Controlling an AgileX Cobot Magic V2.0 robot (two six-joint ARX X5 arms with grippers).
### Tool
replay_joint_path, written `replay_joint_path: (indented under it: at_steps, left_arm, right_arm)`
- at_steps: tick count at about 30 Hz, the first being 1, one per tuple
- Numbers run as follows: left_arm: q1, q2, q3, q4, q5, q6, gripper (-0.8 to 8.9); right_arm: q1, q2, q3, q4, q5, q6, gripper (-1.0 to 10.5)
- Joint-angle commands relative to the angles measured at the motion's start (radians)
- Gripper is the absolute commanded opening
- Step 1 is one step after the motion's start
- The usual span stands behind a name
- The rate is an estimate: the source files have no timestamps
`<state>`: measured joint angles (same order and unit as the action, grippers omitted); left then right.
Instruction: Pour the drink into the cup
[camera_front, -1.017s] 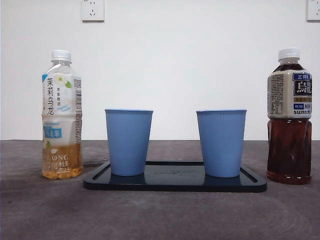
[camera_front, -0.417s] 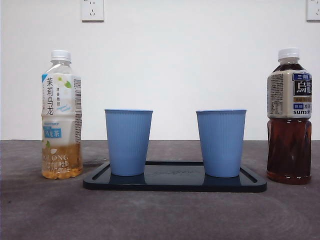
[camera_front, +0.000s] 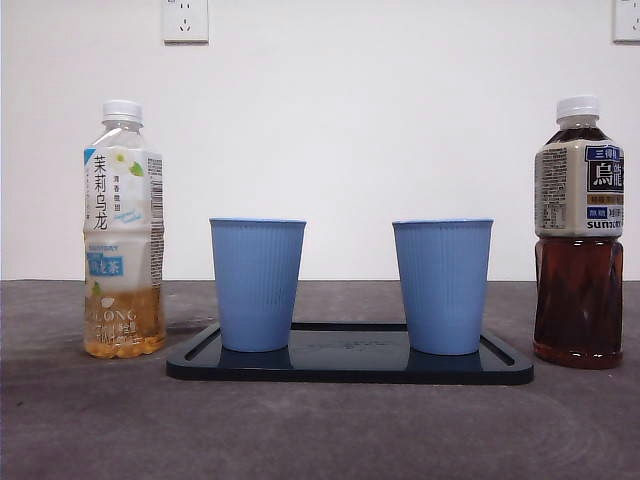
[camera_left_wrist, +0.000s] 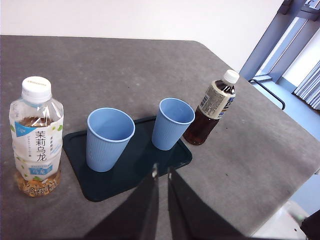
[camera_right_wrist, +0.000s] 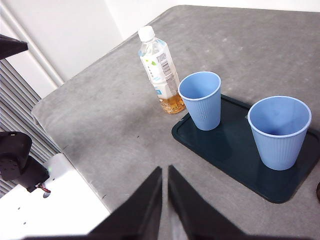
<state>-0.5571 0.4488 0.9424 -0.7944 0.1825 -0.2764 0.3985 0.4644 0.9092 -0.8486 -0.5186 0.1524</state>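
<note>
Two blue cups, the left cup (camera_front: 257, 284) and the right cup (camera_front: 441, 286), stand upright on a dark tray (camera_front: 350, 362) on the bench (camera_front: 320, 430). A pale tea bottle (camera_front: 123, 232) and a dark tea bottle (camera_front: 579, 235) flank the tray, capped. The left gripper (camera_left_wrist: 161, 172) and right gripper (camera_right_wrist: 165, 172) hang high above, clenched and empty.

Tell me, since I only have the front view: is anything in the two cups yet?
Observer: No. The left wrist view looks into the cup by the pale bottle and the cup by the dark bottle; both are empty.
Operator: Where is the left gripper?
Observer: The left gripper hangs high above the table, shut, holding nothing.
Operator: And the right?
Observer: The right gripper is also high, shut and empty, touching neither bottle.
</note>
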Motion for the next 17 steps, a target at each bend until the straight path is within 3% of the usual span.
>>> replay_joint_path:
  at_steps: [1, 7, 10, 13, 17]
  left_arm:
    - [-0.006, 0.001, 0.017, 0.008, 0.002, 0.0, 0.27]
    - [0.014, -0.003, -0.004, 0.035, 0.002, 0.0, 0.27]
    - [0.119, -0.023, -0.123, 0.203, 0.003, 0.003, 0.27]
    - [0.255, -0.091, -0.291, 0.332, 0.002, 0.095, 0.27]
    - [0.421, -0.222, -0.525, 0.379, 0.001, 0.262, 0.28]
  right_arm:
    - [0.006, 0.004, 0.013, 0.01, -0.001, -0.015, 0.1]
    - [0.006, 0.004, 0.013, 0.01, -0.001, -0.015, 0.1]
    - [0.006, 0.004, 0.013, 0.01, -0.001, -0.015, 0.1]
    - [0.006, 0.003, 0.013, 0.01, -0.001, -0.015, 0.1]
    - [0.006, 0.004, 0.013, 0.01, -0.001, -0.015, 0.1]
